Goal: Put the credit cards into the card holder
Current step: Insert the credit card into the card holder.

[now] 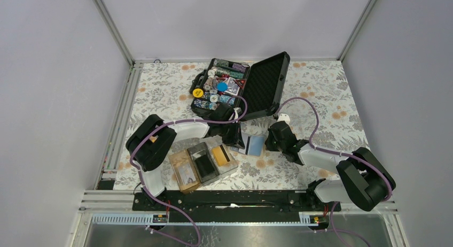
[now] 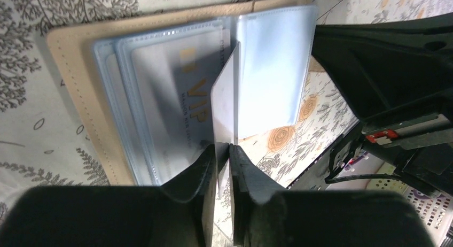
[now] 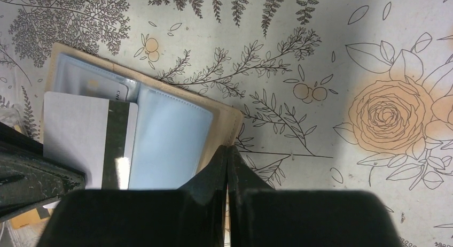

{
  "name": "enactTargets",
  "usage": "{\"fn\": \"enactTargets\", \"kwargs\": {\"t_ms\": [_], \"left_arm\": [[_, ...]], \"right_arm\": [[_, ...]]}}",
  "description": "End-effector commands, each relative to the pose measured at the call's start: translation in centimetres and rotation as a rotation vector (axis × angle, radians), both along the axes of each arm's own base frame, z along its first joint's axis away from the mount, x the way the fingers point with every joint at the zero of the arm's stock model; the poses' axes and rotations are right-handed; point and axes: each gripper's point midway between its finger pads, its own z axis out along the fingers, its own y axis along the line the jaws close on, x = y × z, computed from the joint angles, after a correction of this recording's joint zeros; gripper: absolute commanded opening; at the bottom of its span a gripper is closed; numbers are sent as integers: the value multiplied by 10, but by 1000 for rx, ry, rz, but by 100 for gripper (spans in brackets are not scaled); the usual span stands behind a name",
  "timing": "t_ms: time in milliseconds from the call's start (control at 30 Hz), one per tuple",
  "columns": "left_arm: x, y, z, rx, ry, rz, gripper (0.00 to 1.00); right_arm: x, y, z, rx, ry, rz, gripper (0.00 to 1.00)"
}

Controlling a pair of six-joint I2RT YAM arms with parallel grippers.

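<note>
Across the floral tabletop (image 1: 331, 97) you have two arms, one chip case, one set of trays, one card holder and three cards that can be counted.

- Chip case (image 1: 264, 84): one, black, at the far middle. Its lid stands open and there are chips inside.
- Set of trays: one, near the front edge by the left arm. It has three compartments side by side. The left one looks brownish and the middle one dark. The right one holds one gold card (image 1: 223, 155) lying flat. What sits in the other two cannot be made out.
- Card holder: one, with a tan border, lying open just right of the trays and between your two pincers. Its light-blue sleeves lie flat, two overlapping on one side and one on the other.
- VIP card (image 2: 187, 102): one, pale with gold lettering, tucked inside a sleeve.
- Held card (image 2: 224, 108): one, pale on the face you can see, with a black stripe in the right wrist view. It stands on edge above the open sleeves.

Left pincer (image 2: 223, 151): the jaws are nearly together, one on each side of the held card's lower edge, pinching it. Nothing else is in the grip.

Right pincer (image 3: 228, 151): the jaws are fully closed on each other and hold nothing. The tips sit at the card holder's tan border on the side away from the trays. You cannot tell from these views whether they press on it.

Of the three cards, one is in the trays, one in the card holder's sleeve and one in your left pincer over the card holder.
</note>
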Motion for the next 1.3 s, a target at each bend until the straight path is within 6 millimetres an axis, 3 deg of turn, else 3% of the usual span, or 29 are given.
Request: {"fn": "enactTargets", "kwargs": {"t_ms": [0, 233, 667, 1267], "left_arm": [[9, 2, 4, 45, -49, -10, 19], [12, 2, 8, 55, -74, -18, 22], [20, -4, 4, 39, -89, 4, 0], [10, -15, -4, -30, -28, -26, 0]], "right_arm": [[5, 4, 2, -10, 9, 26, 0], [4, 5, 2, -8, 9, 28, 0], [4, 4, 3, -7, 6, 27, 0], [4, 6, -1, -10, 19, 32, 0]]}}
